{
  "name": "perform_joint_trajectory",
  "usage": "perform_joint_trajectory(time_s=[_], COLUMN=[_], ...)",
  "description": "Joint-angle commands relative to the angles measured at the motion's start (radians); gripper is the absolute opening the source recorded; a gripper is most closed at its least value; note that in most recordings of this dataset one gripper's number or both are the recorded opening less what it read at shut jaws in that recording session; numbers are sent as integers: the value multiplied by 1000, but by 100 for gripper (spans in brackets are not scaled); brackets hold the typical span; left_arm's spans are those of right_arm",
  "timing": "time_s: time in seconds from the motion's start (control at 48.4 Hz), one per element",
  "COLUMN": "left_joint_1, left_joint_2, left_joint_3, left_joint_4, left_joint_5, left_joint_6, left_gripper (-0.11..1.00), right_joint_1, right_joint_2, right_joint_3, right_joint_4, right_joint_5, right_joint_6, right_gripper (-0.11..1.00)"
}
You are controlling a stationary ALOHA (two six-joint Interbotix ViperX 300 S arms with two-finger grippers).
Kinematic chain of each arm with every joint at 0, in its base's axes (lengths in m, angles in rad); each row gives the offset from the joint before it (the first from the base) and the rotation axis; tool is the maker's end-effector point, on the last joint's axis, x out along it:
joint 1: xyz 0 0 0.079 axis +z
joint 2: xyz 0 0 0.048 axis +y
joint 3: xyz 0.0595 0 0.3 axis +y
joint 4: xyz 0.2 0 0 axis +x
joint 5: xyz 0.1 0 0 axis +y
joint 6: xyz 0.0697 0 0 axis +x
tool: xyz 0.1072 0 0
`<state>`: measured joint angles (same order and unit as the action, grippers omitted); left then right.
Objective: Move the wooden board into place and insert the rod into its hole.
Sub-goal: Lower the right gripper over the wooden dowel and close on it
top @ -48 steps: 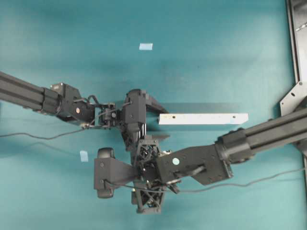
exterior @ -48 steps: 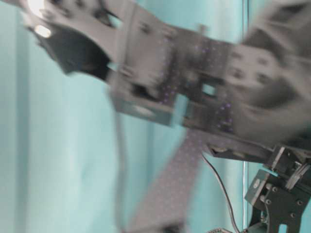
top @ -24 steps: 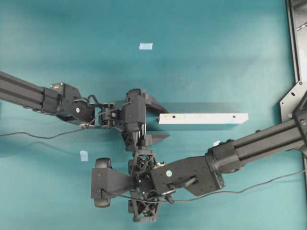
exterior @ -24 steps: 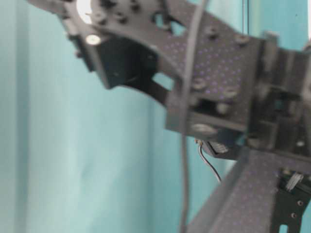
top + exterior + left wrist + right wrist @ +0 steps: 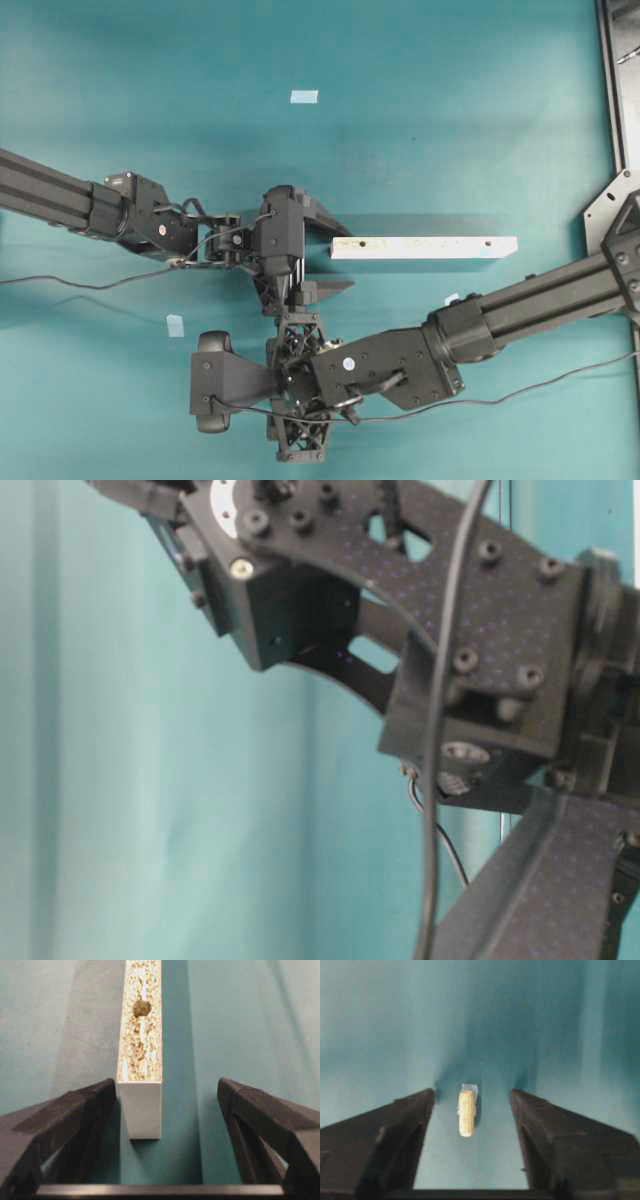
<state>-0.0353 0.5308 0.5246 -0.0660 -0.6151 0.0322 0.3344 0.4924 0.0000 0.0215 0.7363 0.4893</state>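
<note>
The wooden board [image 5: 424,247] lies on the teal table, long and pale, with a dark hole near each end. My left gripper [image 5: 335,255] is open around the board's left end. In the left wrist view the board [image 5: 142,1060] stands between the jaws, close to the left finger [image 5: 85,1110], with one hole [image 5: 142,1008] showing. The rod [image 5: 466,1112], a short pale peg, lies on a pale-blue tape patch between the open jaws of my right gripper [image 5: 471,1094]. In the overhead view the right wrist [image 5: 300,385] hides the rod.
Pale-blue tape squares lie at the far middle [image 5: 304,97], front left [image 5: 175,325] and beside the right arm [image 5: 452,298]. A metal frame [image 5: 615,100] runs along the right edge. The right arm's links [image 5: 450,630] fill the table-level view.
My right arm has swung down and toward the front edge, uncovering a tape square beside it. The left arm and the board have not moved.
</note>
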Motion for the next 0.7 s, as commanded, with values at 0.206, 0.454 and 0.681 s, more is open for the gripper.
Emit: perform_joint_trajectory(time_s=[0.206,0.454,0.681], left_joint_1=[3,3,5], left_joint_2=[-2,-2,-2], left_joint_3=[3,3,3], left_joint_4=[-2,-2,-2], left_joint_5=[6,5,5], left_joint_6=[0,0,0], left_gripper=[90,90,90], right_joint_1=[-2,-2,0], right_joint_2=[-23,-18,-14], right_joint_3=[-23,-21,-21], right_joint_4=[-6,-6,-6], right_joint_5=[-32,-25,-23], right_joint_6=[2,2,2], right_gripper=[56,55,43])
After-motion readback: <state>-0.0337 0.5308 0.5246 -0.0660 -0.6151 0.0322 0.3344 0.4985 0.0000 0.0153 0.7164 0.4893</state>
